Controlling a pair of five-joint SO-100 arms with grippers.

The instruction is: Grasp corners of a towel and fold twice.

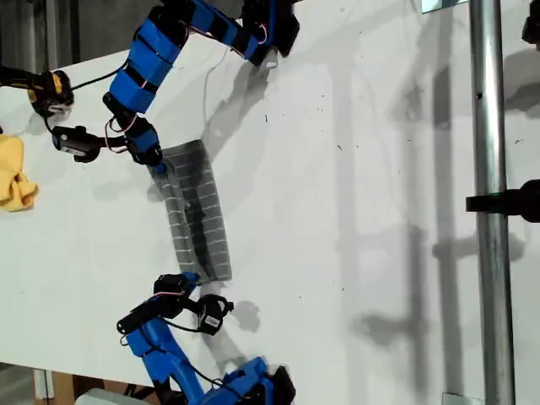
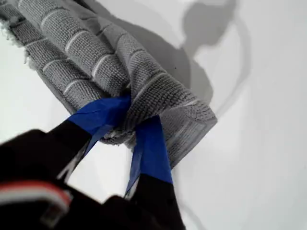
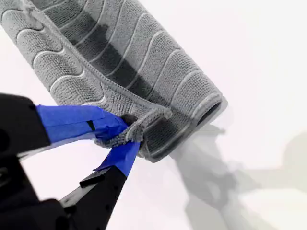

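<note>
The grey white-striped towel (image 1: 197,211) lay as a narrow folded strip on the white tabletop (image 1: 354,169), my first gripper (image 2: 125,125) and my second gripper (image 3: 121,135) each with jaws clamped on an end corner; first fold apparently done, second left.

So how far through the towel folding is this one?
Done, apparently: the grey striped towel lies doubled into a narrow strip on the white table, so one fold looks made. In hand: my first hand is shut on bunched cloth, and my second hand pinches a layered edge. Left: the second fold, since the strip is at full length.
</note>
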